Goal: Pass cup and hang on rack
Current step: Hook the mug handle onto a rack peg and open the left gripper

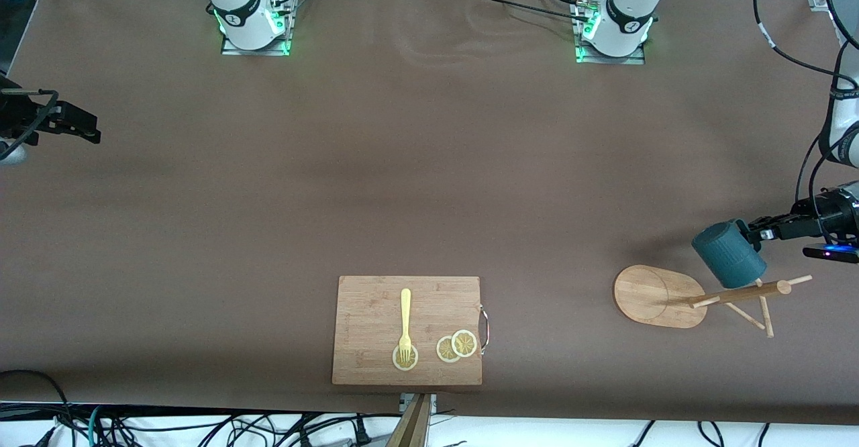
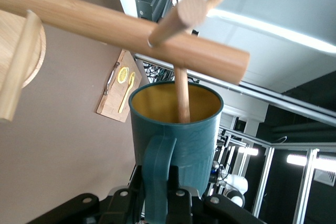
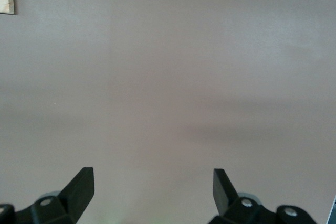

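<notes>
Brown table (image 1: 429, 165): left gripper (image 1: 755, 235) clamped on cup (image 1: 728, 256) handle, peg already inside its mouth at rack (image 1: 671, 297) near left-arm edge, release remaining; right gripper (image 3: 152, 184) waits, jaws apart.

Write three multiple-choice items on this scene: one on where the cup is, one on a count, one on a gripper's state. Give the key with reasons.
1. Where is the cup?
A. on the cutting board
B. held in the air over the rack
C. lying on the table near the right arm's base

2. How many lemon slices lie on the cutting board?
A. one
B. three
C. five

3. What is the right gripper doing?
A. open, holding nothing
B. shut on the fork
C. shut on the cup

Key: B, the left gripper clamps the cup's handle and a peg of the rack pokes into its mouth; B, one slice sits under the fork's tines and two overlap beside it; A, its fingers stand wide apart over bare table.
</notes>
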